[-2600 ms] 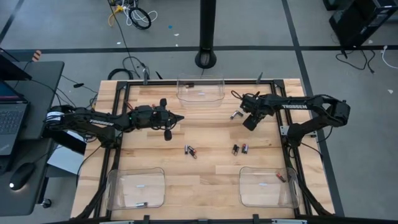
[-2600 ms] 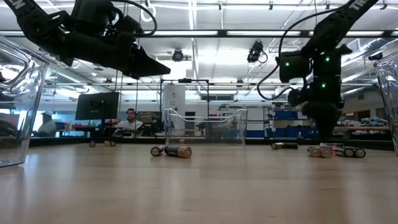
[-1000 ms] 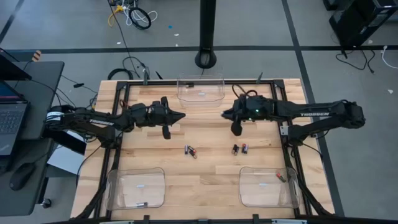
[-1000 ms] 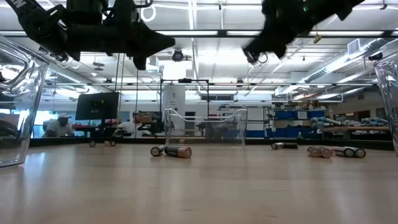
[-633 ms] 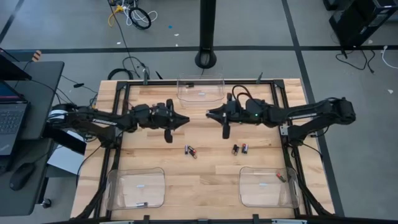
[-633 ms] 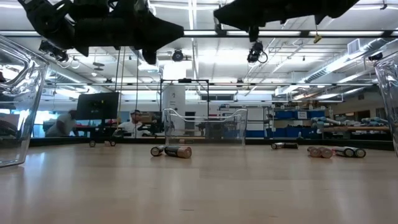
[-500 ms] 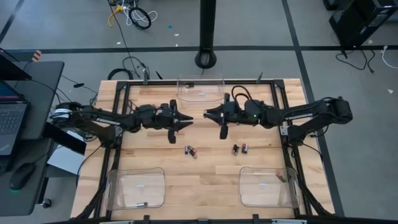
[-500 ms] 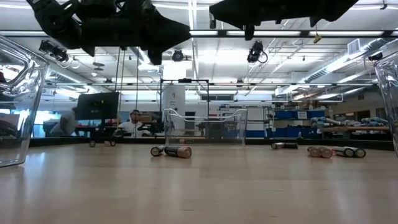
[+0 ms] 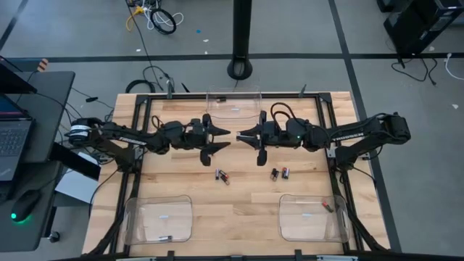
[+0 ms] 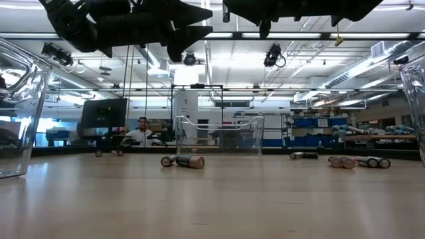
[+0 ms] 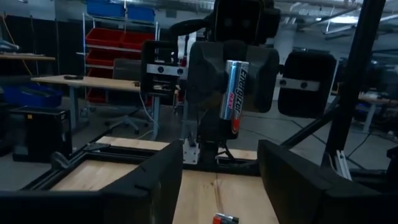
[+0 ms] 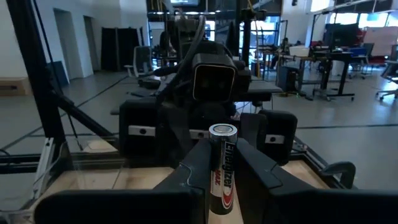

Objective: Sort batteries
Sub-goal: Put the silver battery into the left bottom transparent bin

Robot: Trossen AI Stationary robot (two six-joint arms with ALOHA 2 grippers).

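A silver battery (image 12: pixel 222 168) is clamped upright between the right gripper's (image 9: pixel 242 135) fingers, held above the far middle of the table (image 9: pixel 246 192), tip to tip with the left gripper (image 9: pixel 223 139), whose fingers are spread wide and empty. More batteries lie loose mid-table (image 9: pixel 222 175) and right of centre (image 9: pixel 280 173). Clear bins: far (image 9: pixel 233 104), near left (image 9: pixel 158 219), near right (image 9: pixel 312 217).

I see a surface (image 9: pixel 239 206) of pale, smooth wood planks framed in black metal rails. The bins (image 9: pixel 158 219) look like clear glossy plastic. In my right claw (image 12: pixel 222 186), of matt black plastic, the battery (image 12: pixel 222 167) has a shiny silver-and-black metallic wrap. The left claw (image 9: pixel 220 140) is matt black too.
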